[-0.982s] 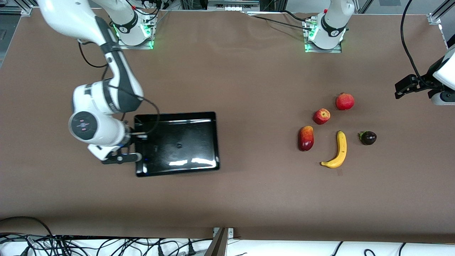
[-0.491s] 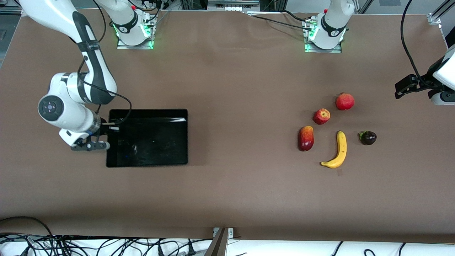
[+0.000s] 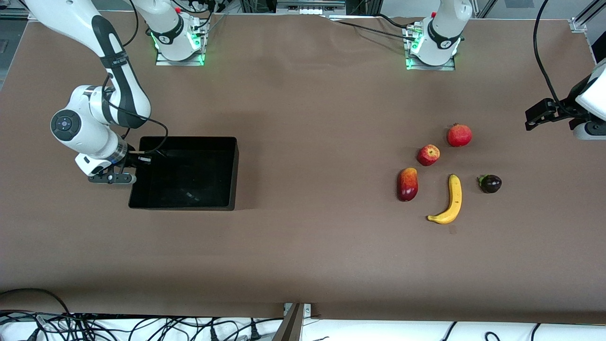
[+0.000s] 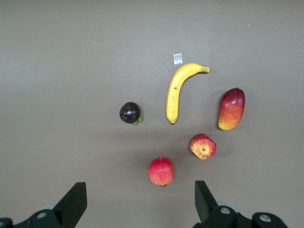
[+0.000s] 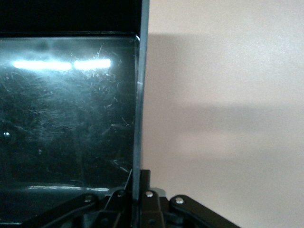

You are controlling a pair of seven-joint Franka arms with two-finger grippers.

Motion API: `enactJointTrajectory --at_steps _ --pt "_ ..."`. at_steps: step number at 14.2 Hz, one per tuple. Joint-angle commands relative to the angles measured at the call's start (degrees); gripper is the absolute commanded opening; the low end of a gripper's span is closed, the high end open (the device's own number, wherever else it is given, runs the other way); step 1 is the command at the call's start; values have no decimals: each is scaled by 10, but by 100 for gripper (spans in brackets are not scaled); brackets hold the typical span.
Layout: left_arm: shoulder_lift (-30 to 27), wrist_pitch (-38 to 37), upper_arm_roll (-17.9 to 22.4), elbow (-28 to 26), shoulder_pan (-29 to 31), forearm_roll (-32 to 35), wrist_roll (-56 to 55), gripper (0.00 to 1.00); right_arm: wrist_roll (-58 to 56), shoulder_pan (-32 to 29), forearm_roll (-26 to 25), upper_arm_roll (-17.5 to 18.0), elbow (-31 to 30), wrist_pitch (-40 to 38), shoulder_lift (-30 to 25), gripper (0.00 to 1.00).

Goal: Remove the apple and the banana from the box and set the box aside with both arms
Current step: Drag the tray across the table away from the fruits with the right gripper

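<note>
I see the tray [image 5: 66, 118] as glossy black plastic, finely scratched, throwing back bright strips of light in the right wrist view. The table [image 3: 307, 260] wears a matt brown cover, faintly creased near the bases. The banana [image 4: 178, 90] looks smooth and satiny, as do the mango [image 4: 232, 108] and apple [image 4: 203, 146]; the purple fruit [image 4: 129, 112] has a small shine. The arms' shells [image 3: 80, 128] are smooth white plastic.

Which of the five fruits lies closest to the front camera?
The banana: long, curved and yellow, its lower tip reaches lower in the front view than the other fruits.
</note>
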Motion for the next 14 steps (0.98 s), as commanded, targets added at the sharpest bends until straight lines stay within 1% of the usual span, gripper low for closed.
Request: enactJointTrajectory --at_steps 1,2,3,4,6,7,9,11,12,13,14 --pt "7 -15 -1 19 -2 12 11 100 -12 -10 2 1 -14 14 4 0" --pt "7 -15 -5 19 -3 13 11 100 -16 -10 2 1 -13 15 6 18" --pt "7 -15 -7 20 -2 13 11 100 -28 -9 2 2 -10 15 3 33" --pt "7 -15 -8 20 -2 12 11 100 -31 -9 2 2 -4 14 -1 52" --pt "7 -15 -9 20 -2 12 11 100 -34 -8 1 5 25 -13 -9 100" --pt "7 -15 -9 20 -3 13 11 100 -33 -6 1 6 57 -55 -15 100" --pt "7 -15 -9 20 -2 12 12 100 -29 -1 1 6 146 -164 -16 100" --pt "7 -15 -9 20 -2 11 12 100 -21 4 2 15 231 -266 -23 100" --pt "7 -15 -9 20 -2 11 11 100 -15 5 2 20 262 -313 -31 100" --pt "6 -19 -9 20 -2 11 12 100 -13 5 2 20 281 -353 -51 100" --pt "6 -24 -8 20 -1 9 13 100 -13 5 2 20 284 -382 -76 100"
